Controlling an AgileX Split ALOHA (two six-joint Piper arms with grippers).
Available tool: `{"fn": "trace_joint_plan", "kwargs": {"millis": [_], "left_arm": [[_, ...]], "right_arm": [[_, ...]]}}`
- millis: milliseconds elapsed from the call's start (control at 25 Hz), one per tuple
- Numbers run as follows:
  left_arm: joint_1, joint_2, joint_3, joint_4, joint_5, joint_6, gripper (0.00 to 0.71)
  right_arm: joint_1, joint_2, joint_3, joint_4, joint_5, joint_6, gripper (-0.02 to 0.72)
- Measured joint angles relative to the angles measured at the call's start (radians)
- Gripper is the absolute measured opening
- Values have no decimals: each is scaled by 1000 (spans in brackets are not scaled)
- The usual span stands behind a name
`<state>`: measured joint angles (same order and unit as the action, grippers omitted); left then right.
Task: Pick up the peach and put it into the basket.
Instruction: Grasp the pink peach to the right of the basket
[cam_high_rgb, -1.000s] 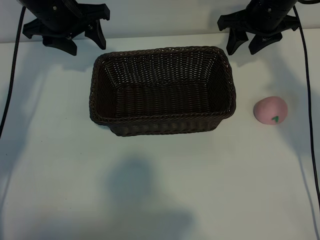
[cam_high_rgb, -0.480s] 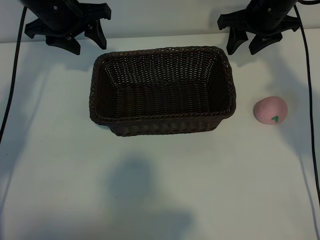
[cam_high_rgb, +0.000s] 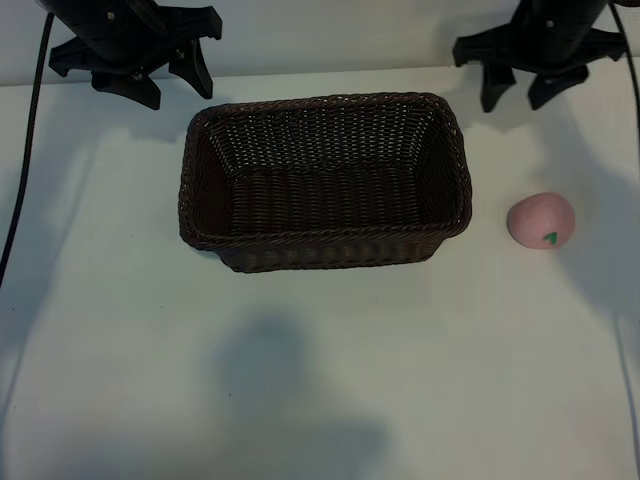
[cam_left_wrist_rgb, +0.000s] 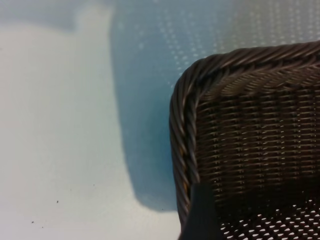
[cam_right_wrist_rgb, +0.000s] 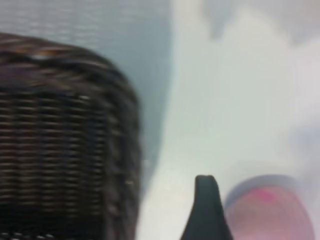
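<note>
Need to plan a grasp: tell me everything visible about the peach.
The peach is a small, round, pink toy fruit with a matte, soft-looking surface and a tiny green leaf mark low on its front. It sits alone on the white table, right of the basket with a clear gap. Nothing touches it but the table. The right wrist view shows it blurred.

A plain white table (cam_high_rgb: 320, 380) fills the scene, with black cables (cam_high_rgb: 22, 170) trailing down its left and right edges.
</note>
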<state>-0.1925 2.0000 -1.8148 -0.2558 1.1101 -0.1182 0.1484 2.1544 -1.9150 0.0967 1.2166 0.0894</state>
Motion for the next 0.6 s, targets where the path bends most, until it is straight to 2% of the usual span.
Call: {"fn": "trace_joint_plan", "kwargs": {"millis": [240,480,600], "left_arm": [[0,0,0,0,0,0,575],[0,0,0,1,0,0,575],[0,0,0,1,0,0,575]], "right_arm": [[-2,0,82,-20,1,6,525],[-2,-3,99,-90,2,17,525],[-10,-22,125,-97,0,23,525]]}}
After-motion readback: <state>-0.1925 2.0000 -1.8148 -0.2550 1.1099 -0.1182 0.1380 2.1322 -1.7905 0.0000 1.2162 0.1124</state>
